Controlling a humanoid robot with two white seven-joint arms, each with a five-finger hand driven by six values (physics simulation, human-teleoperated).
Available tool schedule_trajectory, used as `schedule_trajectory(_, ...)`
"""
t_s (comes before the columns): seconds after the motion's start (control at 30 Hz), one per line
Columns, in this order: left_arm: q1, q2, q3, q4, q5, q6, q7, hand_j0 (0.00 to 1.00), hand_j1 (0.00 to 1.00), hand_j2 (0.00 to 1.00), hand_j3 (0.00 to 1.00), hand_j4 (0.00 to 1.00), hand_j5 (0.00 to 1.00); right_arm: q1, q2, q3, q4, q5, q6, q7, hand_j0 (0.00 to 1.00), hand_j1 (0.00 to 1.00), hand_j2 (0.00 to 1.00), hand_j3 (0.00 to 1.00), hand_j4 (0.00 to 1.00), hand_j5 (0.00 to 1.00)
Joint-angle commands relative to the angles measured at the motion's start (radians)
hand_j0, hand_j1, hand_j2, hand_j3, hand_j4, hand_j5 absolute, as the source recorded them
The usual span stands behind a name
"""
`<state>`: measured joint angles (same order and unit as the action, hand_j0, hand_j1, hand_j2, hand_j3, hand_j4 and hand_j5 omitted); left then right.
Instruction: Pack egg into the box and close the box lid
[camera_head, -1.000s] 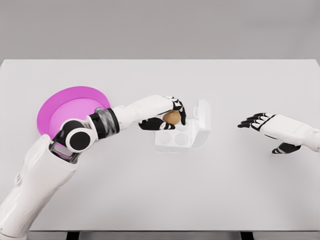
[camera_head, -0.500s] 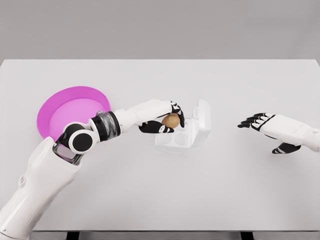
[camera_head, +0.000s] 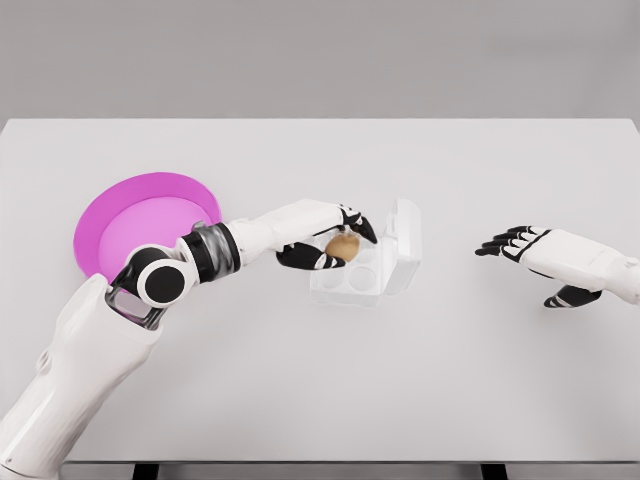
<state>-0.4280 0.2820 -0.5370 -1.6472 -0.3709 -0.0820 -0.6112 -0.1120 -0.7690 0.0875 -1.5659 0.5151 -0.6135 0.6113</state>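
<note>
A brown egg is low over the gap between the two back cups of the small clear egg box. The box lid stands raised on the right side. My left hand hovers over those cups, fingers spread above the egg and thumb below it, no longer wrapped around it. My right hand rests open on the table well to the right of the box.
A magenta plate lies at the left, partly behind my left forearm. The white table stretches wide in front of the box and between the box and my right hand.
The egg has dropped from the left hand's grasp toward the box cups, and the fingers have spread away from it. The right arm has not moved.
</note>
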Motion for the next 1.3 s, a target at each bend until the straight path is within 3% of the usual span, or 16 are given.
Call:
schedule_trajectory(0.0, 0.000, 0.000, 0.000, 0.000, 0.004, 0.001, 0.000, 0.73, 0.73, 0.73, 0.73, 0.73, 0.73, 0.000, -0.001, 0.000, 0.000, -0.006, 0.003, 0.000, 1.00, 1.00, 1.00, 1.00, 1.00, 1.00)
schedule_trajectory(0.33, 0.000, 0.005, 0.002, 0.000, 0.010, 0.001, 0.000, 0.77, 0.77, 0.77, 0.77, 0.77, 0.77, 0.000, 0.002, 0.000, 0.000, -0.006, 0.003, 0.000, 1.00, 1.00, 1.00, 1.00, 1.00, 1.00)
schedule_trajectory(0.43, -0.002, 0.020, 0.014, -0.008, 0.030, -0.004, 0.000, 0.90, 0.90, 0.90, 0.90, 0.90, 0.90, 0.000, 0.002, 0.000, 0.000, -0.006, 0.003, 0.000, 1.00, 1.00, 1.00, 1.00, 1.00, 1.00)
schedule_trajectory(0.5, -0.002, 0.069, 0.061, -0.020, 0.102, -0.013, 0.000, 0.99, 0.99, 0.99, 0.99, 0.99, 0.99, -0.002, 0.008, 0.000, 0.000, -0.006, 0.003, 0.000, 1.00, 1.00, 1.00, 1.00, 1.00, 1.00)
schedule_trajectory(0.57, 0.000, 0.123, 0.106, -0.057, 0.176, -0.031, 0.000, 1.00, 1.00, 1.00, 1.00, 1.00, 1.00, -0.002, 0.016, 0.001, -0.005, -0.006, 0.003, 0.000, 1.00, 1.00, 1.00, 1.00, 1.00, 1.00)
schedule_trajectory(0.63, 0.000, 0.197, 0.153, -0.074, 0.283, -0.157, 0.000, 1.00, 1.00, 1.00, 1.00, 1.00, 1.00, -0.002, 0.017, 0.006, -0.008, -0.006, 0.003, 0.000, 1.00, 1.00, 1.00, 1.00, 1.00, 1.00)
schedule_trajectory(0.73, 0.002, 0.325, 0.223, -0.074, 0.460, -0.496, 0.000, 1.00, 1.00, 1.00, 1.00, 1.00, 1.00, -0.002, 0.028, 0.011, -0.016, -0.006, 0.003, 0.000, 1.00, 1.00, 1.00, 1.00, 1.00, 1.00)
schedule_trajectory(0.83, 0.044, 0.496, 0.288, -0.049, 0.633, -0.529, 0.000, 1.00, 1.00, 1.00, 1.00, 1.00, 1.00, -0.003, 0.046, 0.012, -0.019, -0.007, 0.003, 0.000, 1.00, 1.00, 1.00, 1.00, 1.00, 1.00)
schedule_trajectory(0.93, 0.087, 0.534, 0.367, 0.020, 0.641, -0.529, 0.000, 1.00, 1.00, 1.00, 1.00, 1.00, 1.00, -0.003, 0.057, 0.014, -0.052, -0.007, 0.003, 0.000, 1.00, 1.00, 1.00, 1.00, 1.00, 1.00)
schedule_trajectory(1.27, 0.104, 0.531, 0.368, 0.055, 0.578, -0.529, 0.000, 1.00, 1.00, 1.00, 1.00, 1.00, 1.00, -0.002, 0.066, 0.028, -0.089, -0.007, 0.003, 0.000, 1.00, 1.00, 1.00, 1.00, 1.00, 1.00)
